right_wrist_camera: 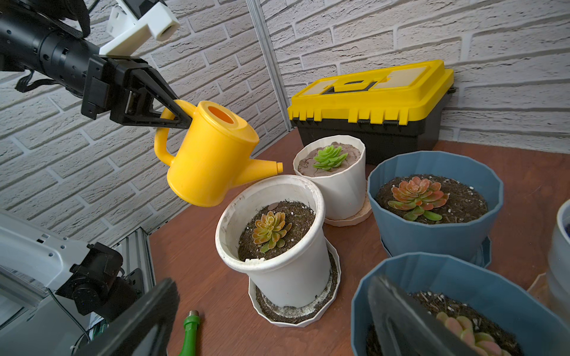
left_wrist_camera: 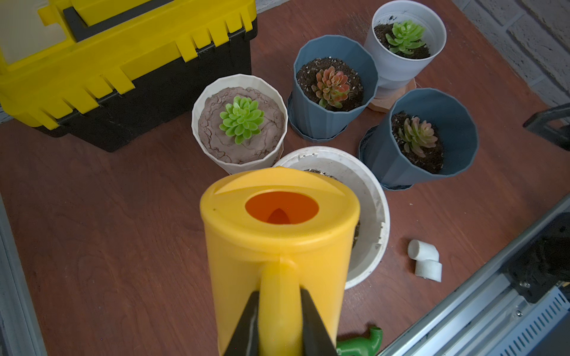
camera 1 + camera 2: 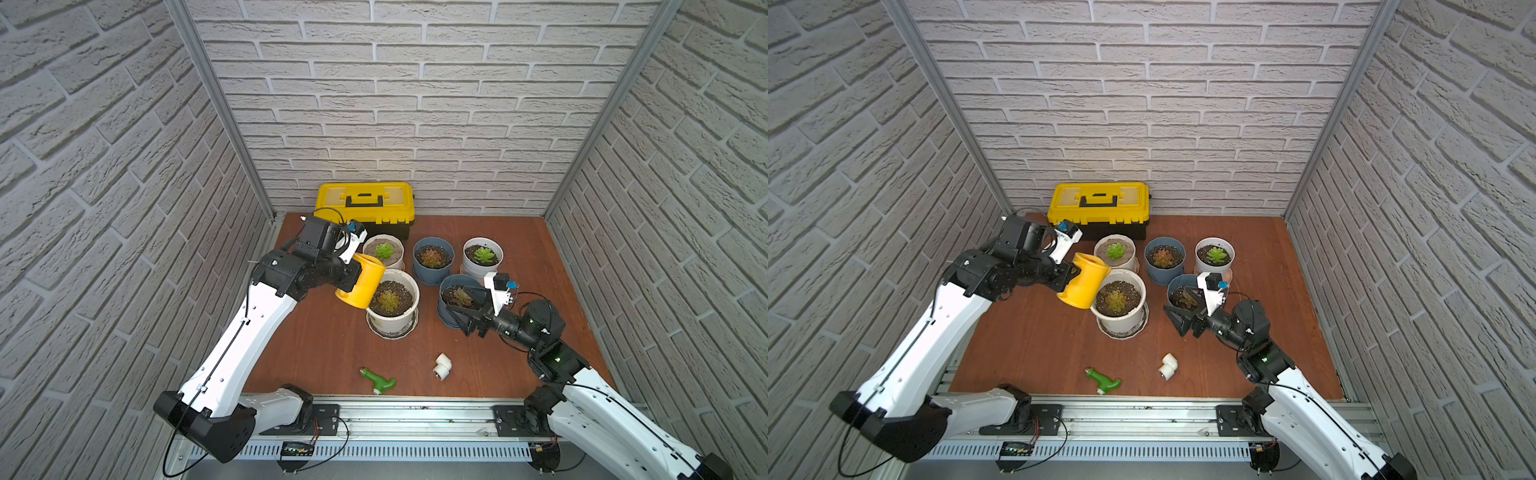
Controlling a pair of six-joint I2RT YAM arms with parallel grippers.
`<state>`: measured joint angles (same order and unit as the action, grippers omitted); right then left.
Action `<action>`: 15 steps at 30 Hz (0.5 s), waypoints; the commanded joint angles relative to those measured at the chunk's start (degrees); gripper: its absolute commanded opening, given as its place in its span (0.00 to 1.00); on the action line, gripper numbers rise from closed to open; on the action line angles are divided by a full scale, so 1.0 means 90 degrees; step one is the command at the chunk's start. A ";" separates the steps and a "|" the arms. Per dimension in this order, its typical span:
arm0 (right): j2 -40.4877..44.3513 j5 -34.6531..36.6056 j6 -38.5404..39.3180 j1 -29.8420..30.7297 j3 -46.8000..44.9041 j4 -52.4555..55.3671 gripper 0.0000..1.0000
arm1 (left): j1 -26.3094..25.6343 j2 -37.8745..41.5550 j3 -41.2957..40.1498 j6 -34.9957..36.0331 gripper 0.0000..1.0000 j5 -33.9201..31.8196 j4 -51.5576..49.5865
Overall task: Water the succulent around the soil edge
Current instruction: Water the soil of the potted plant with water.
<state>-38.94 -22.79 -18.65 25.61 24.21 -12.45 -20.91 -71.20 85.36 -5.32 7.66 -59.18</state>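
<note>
The left gripper (image 1: 184,120) clenches the watering can (image 1: 212,157) by its handle. At lower centre of the left wrist view, the can hides most of the white pot (image 2: 370,200). The right gripper (image 3: 463,305) gapes, released.

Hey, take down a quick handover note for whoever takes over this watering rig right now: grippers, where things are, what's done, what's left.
Left gripper: shut on the handle of the yellow watering can, which is in the air and tipped.
Right gripper: open, empty, by the front blue pot.
The spout is at the rim of the white pot on its saucer, clear of the succulent.
Done: can lifted and at the pot. No water visibly flowing.
Left: pour around the soil edge, then set the can down.
</note>
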 commanded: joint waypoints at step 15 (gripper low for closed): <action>0.0086 0.0022 0.0016 -0.0004 0.0181 -0.0092 1.00 | -0.0597 -0.0564 0.0679 0.0074 0.00 0.0250 0.0258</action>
<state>-38.94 -22.76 -18.65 25.61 24.21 -12.12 -25.43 -76.20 89.14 -5.10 8.73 -58.78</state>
